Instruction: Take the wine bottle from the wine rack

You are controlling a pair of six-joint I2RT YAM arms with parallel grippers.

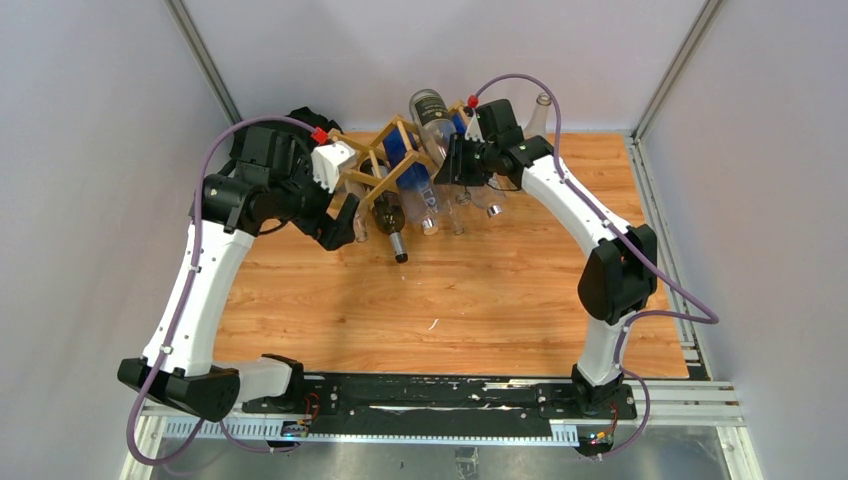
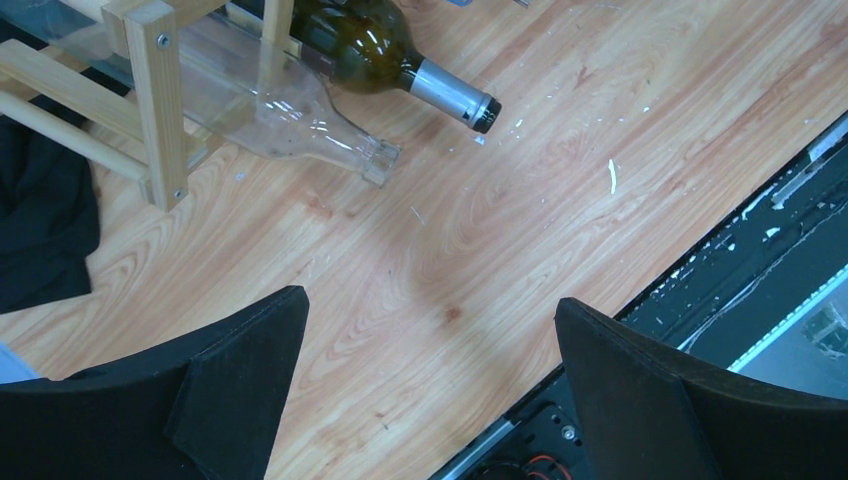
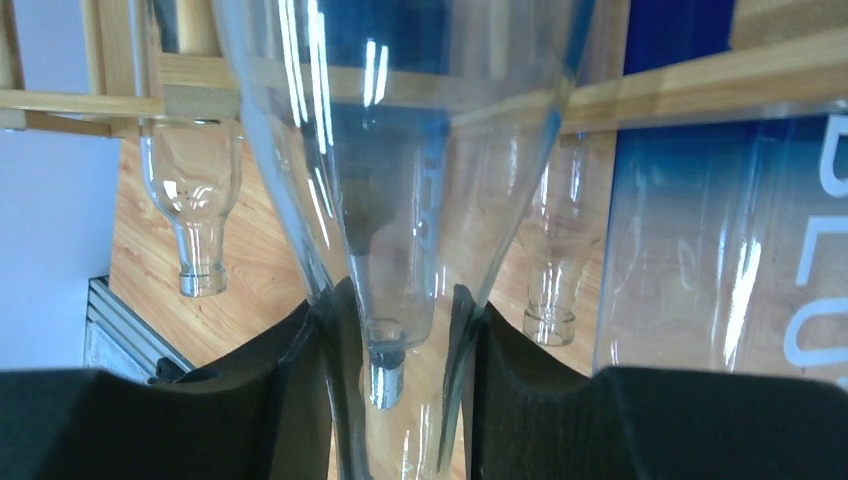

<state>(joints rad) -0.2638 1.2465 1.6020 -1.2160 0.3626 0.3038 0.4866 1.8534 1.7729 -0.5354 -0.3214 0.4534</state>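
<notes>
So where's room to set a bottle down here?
The bare wood from the dark bottle forward to the black base rail is free. Crowded at the back: wine rack, clear bottles, left end effector, right end effector.

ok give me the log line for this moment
left gripper: open, above table | right gripper: shut on clear bottle neck | bottle: in wine rack | step: gripped, not yet pulled out

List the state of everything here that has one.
left gripper: open, empty, over the table.
right gripper: shut on the clear bottle, at its neck.
clear bottle: gripped, lying in the rack.
green bottle: lying in the rack, capped, neck sticking out.
rack: on the table, loaded with bottles.
</notes>
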